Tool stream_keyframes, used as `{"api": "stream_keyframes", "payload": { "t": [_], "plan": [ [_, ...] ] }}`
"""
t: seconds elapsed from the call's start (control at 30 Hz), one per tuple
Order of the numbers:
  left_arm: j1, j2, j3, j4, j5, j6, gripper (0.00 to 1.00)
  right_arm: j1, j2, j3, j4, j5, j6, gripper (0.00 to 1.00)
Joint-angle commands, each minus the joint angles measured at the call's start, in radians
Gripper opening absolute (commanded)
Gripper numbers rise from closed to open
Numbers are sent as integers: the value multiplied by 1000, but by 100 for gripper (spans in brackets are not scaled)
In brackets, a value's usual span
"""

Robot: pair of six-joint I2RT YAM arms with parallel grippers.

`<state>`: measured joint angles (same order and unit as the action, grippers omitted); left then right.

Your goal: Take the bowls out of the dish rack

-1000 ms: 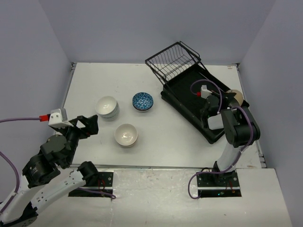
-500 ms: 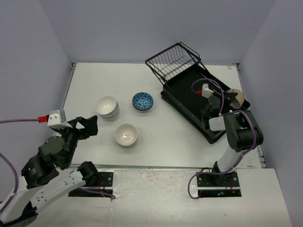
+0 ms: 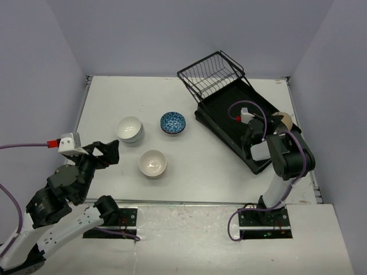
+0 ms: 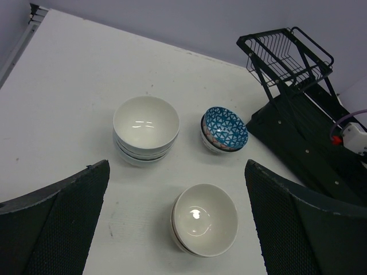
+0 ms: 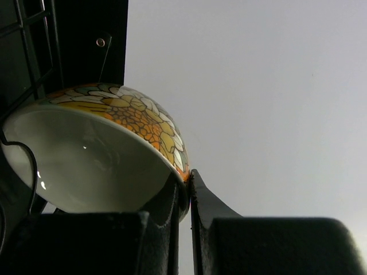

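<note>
Right gripper: pinching the rim of a round ceramic bowl, orange-and-yellow mosaic outside, pale glaze inside. The bowl hangs tipped on edge at the right side of the large black rectangular dish rack tray, nearer than its tilted black wire basket.

Risk: this is a thin one-point pinch on slick glaze. The bowl could pivot or slip during a swing and chip on the tray rim.

A carry leftward meets the blue-patterned bowl, white bowl stack and cream bowl, a clipping hazard at set-down.

Left gripper: spread wide, empty, near left.
</note>
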<state>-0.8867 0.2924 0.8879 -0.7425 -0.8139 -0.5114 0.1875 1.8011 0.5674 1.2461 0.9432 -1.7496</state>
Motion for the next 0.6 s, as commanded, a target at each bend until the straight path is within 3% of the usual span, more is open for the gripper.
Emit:
{"api": "stream_keyframes", "payload": {
  "t": [0.0, 0.57],
  "plan": [
    [-6, -4, -1, 43, 10, 30, 100, 13, -85, 11, 424, -73, -33, 0],
    [-17, -25, -10, 57, 41, 40, 100, -13, -186, 34, 426, -98, -82, 0]
  ]
}}
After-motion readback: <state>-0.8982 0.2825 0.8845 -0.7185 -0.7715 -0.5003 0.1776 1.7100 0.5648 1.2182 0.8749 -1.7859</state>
